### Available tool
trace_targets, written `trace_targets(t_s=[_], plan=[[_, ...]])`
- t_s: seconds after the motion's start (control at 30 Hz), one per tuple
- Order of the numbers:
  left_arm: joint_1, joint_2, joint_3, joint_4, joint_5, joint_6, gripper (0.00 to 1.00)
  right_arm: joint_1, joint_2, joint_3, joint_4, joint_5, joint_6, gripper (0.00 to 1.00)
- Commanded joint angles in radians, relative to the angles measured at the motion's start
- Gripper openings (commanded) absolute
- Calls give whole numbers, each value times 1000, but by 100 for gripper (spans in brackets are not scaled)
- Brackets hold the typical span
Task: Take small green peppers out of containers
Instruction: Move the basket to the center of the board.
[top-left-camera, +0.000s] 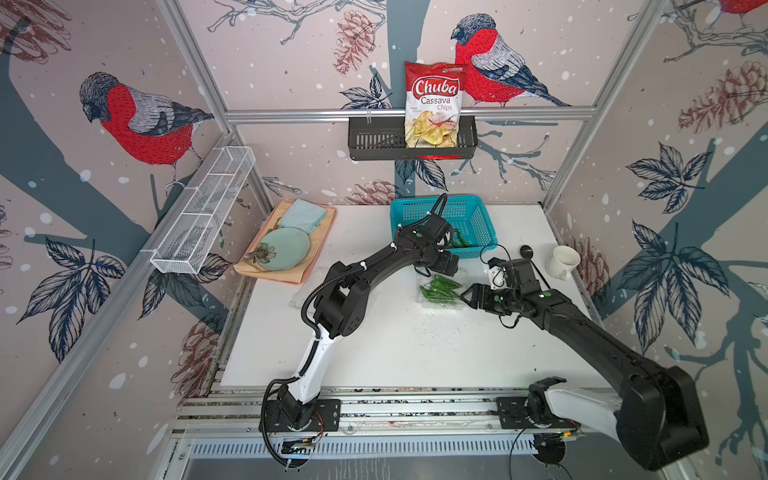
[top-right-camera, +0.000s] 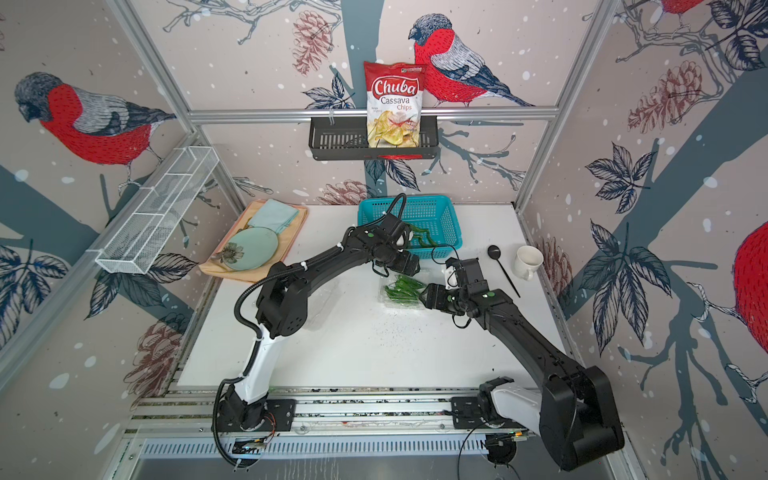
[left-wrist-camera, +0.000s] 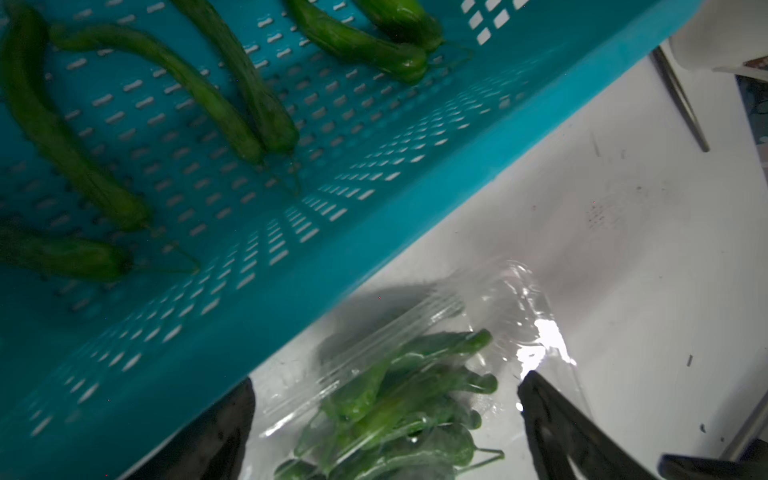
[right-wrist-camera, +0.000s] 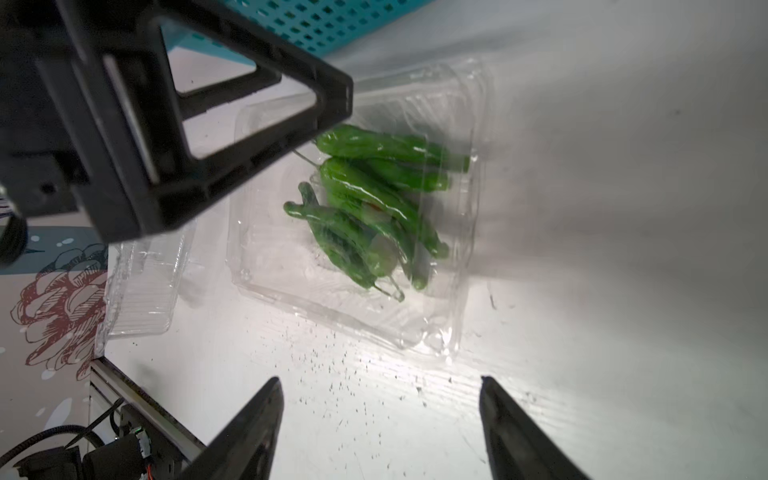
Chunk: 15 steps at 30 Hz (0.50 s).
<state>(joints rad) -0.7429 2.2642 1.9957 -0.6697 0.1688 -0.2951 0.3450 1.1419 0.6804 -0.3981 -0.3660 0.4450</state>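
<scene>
The white tabletop (top-left-camera: 395, 353), closed in by walls papered with red-breasted birds, carried the whole scene. Over it the left gripper (left-wrist-camera: 388, 382) hung with its two black fingers spread wide and nothing between them. It was directly above a heap of small green peppers (right-wrist-camera: 374, 208), slim and glossy, which lay in a clear thin plastic clamshell container (right-wrist-camera: 270, 266). The right gripper (right-wrist-camera: 379, 380) hovered just beside the near edge of this container, also spread apart and empty. Whether a clear lid covered the peppers I cannot tell; in the left wrist view ribbed plastic seemed to cross over them. Just behind stood a turquoise perforated plastic basket (top-left-camera: 478, 216), where several more small green peppers (left-wrist-camera: 187, 83) lay on its floor. A second clear clamshell (right-wrist-camera: 141, 291), apparently empty, rested by the left arm's elbow. I judge the peppers to be light, smooth and a little slippery, with thin soft walls that would bruise under a hard squeeze. The best hold would be across the middle of one body, not on the thin stem. The container itself is probably very light and flimsy, so it may slide or buckle unless the other claw steadies its rim.
</scene>
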Motion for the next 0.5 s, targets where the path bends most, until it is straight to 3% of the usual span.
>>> trace_targets(t_s=[0.0, 0.23, 0.47], plan=[[5, -6, 11, -5, -84, 22, 96, 6, -17, -19, -35, -18, -7, 75], [54, -2, 33, 4, -121, 11, 96, 24, 9, -62, -13, -82, -19, 75], [0, -28, -31, 11, -49, 2, 96, 17, 107, -64, 29, -60, -27, 67]])
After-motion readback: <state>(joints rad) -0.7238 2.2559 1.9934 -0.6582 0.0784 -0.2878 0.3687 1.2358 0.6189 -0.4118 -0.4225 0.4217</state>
